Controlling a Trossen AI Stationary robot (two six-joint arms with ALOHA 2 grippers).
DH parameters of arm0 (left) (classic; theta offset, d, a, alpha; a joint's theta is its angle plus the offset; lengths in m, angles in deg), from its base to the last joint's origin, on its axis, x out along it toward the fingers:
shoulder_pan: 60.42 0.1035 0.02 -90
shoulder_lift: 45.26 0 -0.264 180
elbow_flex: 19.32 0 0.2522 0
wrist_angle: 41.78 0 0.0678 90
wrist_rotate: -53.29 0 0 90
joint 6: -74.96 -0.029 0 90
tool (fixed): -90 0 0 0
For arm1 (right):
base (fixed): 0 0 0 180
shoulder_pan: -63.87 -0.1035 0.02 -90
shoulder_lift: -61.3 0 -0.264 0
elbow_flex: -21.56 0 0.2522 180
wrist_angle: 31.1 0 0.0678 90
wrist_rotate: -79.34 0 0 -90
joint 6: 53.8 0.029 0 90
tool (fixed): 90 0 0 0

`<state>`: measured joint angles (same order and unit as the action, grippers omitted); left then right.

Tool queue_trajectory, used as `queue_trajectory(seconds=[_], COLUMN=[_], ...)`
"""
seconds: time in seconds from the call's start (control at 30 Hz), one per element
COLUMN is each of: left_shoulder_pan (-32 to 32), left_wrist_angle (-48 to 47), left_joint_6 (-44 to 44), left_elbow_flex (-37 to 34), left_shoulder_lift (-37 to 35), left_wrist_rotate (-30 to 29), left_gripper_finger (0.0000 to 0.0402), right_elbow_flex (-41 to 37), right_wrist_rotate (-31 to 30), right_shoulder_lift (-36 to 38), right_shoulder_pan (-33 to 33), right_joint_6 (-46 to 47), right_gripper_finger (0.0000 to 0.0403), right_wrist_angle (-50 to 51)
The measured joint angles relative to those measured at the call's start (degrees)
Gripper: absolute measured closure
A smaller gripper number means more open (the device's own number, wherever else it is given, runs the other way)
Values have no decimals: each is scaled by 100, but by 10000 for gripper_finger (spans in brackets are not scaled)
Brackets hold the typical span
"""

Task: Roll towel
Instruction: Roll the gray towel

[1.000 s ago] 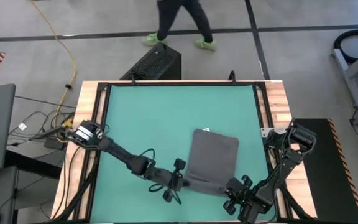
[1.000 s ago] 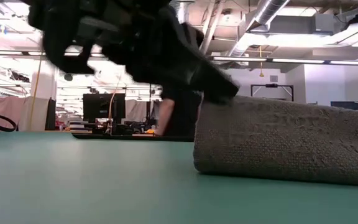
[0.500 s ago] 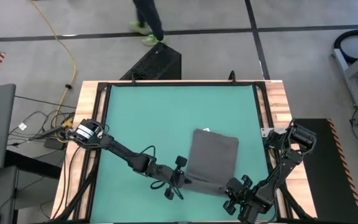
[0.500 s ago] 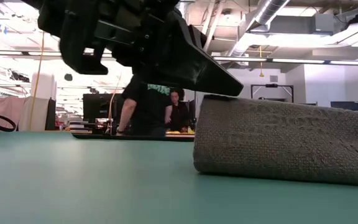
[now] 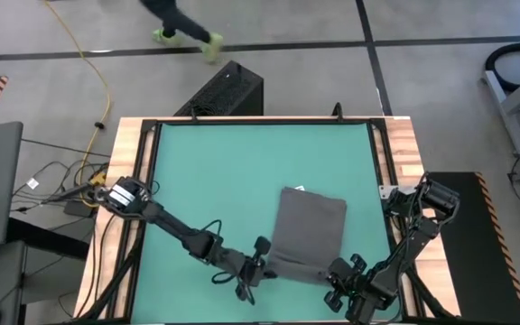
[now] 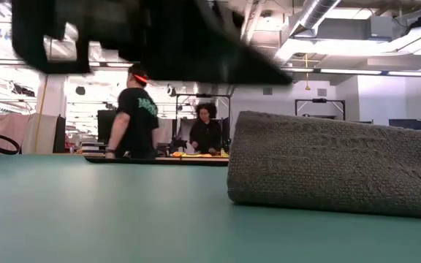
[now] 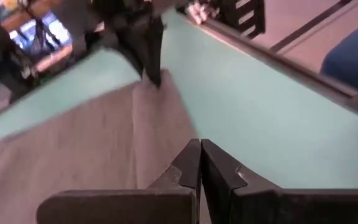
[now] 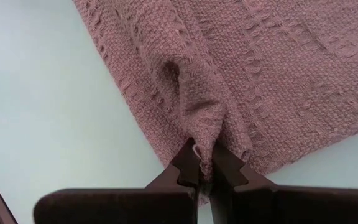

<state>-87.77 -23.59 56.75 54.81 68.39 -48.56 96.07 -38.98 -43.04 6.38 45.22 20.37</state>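
From table height I see the rolled dark grey woven towel point(image 6: 335, 164) cut off at the right edge, the dark arm above it a blur.

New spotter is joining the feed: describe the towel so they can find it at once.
On the green table, look at the near right part, between the two arms. The towel lies there, a plain dark grey woven cloth folded into a rectangle, with a small white tag at its far edge. It is the only fabric on the table, and the right claw pinches its near edge.
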Motion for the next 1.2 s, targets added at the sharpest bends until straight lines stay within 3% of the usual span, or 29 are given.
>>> queue_trajectory(seconds=[0.3,0.8,1.2], left_shoulder_pan=[103,43,348], left_wrist_angle=[78,240,104], left_joint_6=[-6,-23,308], left_elbow_flex=[347,380,382], left_shoulder_lift=[831,825,823], left_wrist_rotate=[-606,-1127,-874], left_gripper_finger=[401,401,401], right_elbow_flex=[0,0,0], right_wrist_rotate=[-2,22,113], right_shoulder_lift=[-2,-2,-2], right_shoulder_pan=[24,22,22], right_joint_6=[-6,-13,-11], right_gripper_finger=[370,369,369], right_wrist_angle=[-62,-87,-92])
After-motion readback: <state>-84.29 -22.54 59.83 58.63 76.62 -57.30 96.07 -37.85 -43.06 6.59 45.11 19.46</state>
